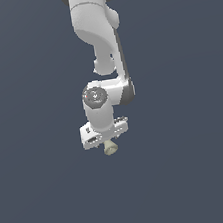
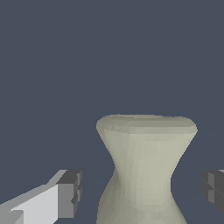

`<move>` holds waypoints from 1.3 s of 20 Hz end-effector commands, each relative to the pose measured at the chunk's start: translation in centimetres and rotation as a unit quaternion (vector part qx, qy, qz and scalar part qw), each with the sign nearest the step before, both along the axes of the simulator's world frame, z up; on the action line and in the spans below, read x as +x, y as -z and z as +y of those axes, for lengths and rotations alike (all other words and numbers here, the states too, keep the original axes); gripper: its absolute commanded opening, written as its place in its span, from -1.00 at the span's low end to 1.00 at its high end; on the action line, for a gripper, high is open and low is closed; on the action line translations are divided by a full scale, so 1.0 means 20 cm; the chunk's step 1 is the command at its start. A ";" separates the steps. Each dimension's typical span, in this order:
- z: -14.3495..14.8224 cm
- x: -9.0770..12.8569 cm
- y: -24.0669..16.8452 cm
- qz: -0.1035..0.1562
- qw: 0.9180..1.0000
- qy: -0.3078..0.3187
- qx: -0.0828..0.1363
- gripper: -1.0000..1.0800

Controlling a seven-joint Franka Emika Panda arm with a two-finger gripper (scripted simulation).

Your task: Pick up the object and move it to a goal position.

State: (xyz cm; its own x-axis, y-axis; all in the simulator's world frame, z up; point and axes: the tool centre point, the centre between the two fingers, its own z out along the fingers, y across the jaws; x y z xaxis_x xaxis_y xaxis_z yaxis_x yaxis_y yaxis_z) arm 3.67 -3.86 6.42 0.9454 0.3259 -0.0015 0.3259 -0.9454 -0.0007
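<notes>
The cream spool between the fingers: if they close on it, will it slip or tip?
The spool looks rigid and smooth. Its narrow waist and flared ends would probably seat the fingers and resist slipping. Being small beside the end effector, it is likely light, so an uneven contact might tip it.

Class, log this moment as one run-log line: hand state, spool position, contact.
hand: open | spool: between fingers, gaps both sides | contact: none seen
</notes>
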 end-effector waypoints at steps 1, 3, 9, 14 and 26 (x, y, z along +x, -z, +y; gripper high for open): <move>0.00 0.01 0.02 -0.001 1.000 0.000 0.000 0.92; 0.00 0.01 0.02 -0.001 1.000 0.000 0.000 0.92; 0.00 0.01 0.02 -0.001 1.000 0.000 0.000 -1.00; 0.00 0.01 0.02 -0.001 1.000 0.000 0.000 -1.00; -0.22 -0.10 -0.12 -0.001 1.000 0.000 0.000 -1.00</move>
State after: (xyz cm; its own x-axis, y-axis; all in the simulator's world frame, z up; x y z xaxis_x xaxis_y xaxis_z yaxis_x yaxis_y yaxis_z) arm 2.19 -7.14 8.14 0.9449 0.3274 -0.0010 0.3274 -0.9449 -0.0008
